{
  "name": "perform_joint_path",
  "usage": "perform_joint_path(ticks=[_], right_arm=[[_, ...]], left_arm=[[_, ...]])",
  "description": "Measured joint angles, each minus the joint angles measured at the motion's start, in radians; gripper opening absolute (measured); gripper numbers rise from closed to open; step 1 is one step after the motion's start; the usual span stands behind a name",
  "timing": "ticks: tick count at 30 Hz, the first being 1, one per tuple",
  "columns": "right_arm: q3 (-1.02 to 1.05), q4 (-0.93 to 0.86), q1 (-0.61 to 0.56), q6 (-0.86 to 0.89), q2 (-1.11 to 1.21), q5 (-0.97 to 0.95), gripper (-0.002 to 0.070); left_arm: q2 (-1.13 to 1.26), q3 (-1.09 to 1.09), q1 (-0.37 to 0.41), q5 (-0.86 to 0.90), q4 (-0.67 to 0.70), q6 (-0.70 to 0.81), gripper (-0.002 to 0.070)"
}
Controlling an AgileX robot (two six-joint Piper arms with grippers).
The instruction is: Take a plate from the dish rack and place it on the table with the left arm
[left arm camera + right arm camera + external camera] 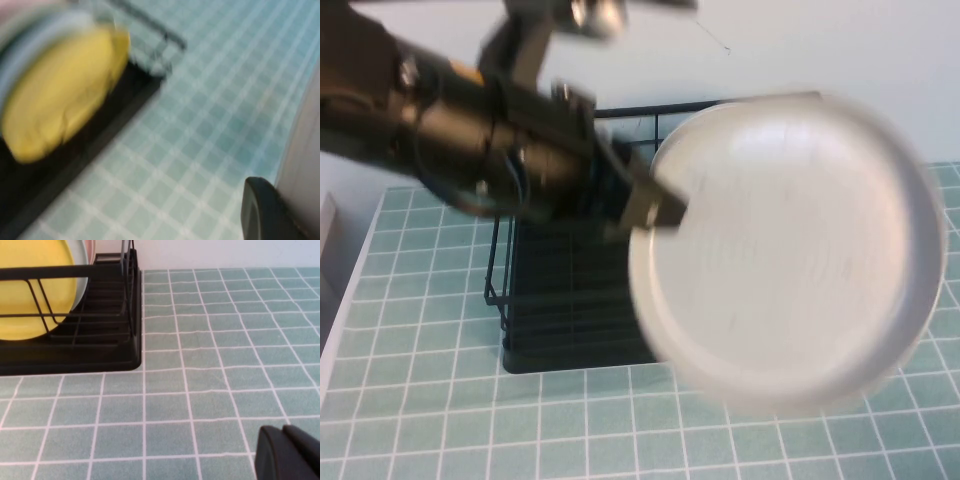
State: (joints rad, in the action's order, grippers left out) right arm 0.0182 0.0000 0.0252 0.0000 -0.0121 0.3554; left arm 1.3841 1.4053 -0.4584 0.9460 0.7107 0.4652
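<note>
My left gripper (655, 212) is shut on the left rim of the pale grey plate (790, 250) and holds it up in the air, over the right part of the black dish rack (560, 300) and the green tiled table (420, 400). In the left wrist view one black finger (260, 210) lies against the grey plate (305, 140) above the tiles. My right gripper (285, 450) is shut and empty, low over the table (200, 390) beside the rack (75, 357); it does not show in the high view.
A yellow plate (30, 295) stands in the rack with a light blue plate (30, 45) behind it. The yellow plate also shows in the left wrist view (60, 95). A white wall runs behind the table.
</note>
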Motion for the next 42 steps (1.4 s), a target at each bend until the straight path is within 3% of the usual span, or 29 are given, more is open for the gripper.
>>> perform_joint_path(ticks=[5,12,17,21,24,29,32,36,40,42], right_arm=[[0.000,0.000,0.000,0.000,0.000,0.000,-0.0001],[0.000,0.000,0.000,0.000,0.000,0.000,-0.0001],[0.000,0.000,0.000,0.000,0.000,0.000,-0.0001],[0.000,0.000,0.000,0.000,0.000,0.000,-0.0001],[0.000,0.000,0.000,0.000,0.000,0.000,-0.0001],[0.000,0.000,0.000,0.000,0.000,0.000,-0.0001],[0.000,0.000,0.000,0.000,0.000,0.000,-0.0001],[0.000,0.000,0.000,0.000,0.000,0.000,-0.0001],[0.000,0.000,0.000,0.000,0.000,0.000,-0.0001],[0.000,0.000,0.000,0.000,0.000,0.000,-0.0001]], left_arm=[[0.077,-0.135,0.000,0.145,-0.038,-0.057,0.0055],[0.217,-0.374,0.000,-0.121,0.109,-0.091,0.0055],[0.345,-0.401,0.000,-0.282,0.260,-0.086,0.0055],[0.363,-0.400,0.000,-0.314,0.306,-0.070,0.0062],[0.365,-0.400,0.000,-0.310,0.310,-0.053,0.0131],[0.330,-0.400,0.000,-0.275,0.306,-0.056,0.0379],[0.262,-0.400,0.000,-0.269,0.272,-0.085,0.0427],[0.111,-0.400,0.000,-0.299,0.196,-0.127,0.0386],[-0.049,-0.400,0.000,-0.317,0.131,-0.142,0.0288],[-0.169,-0.400,0.000,-0.317,0.082,-0.144,0.0199]])
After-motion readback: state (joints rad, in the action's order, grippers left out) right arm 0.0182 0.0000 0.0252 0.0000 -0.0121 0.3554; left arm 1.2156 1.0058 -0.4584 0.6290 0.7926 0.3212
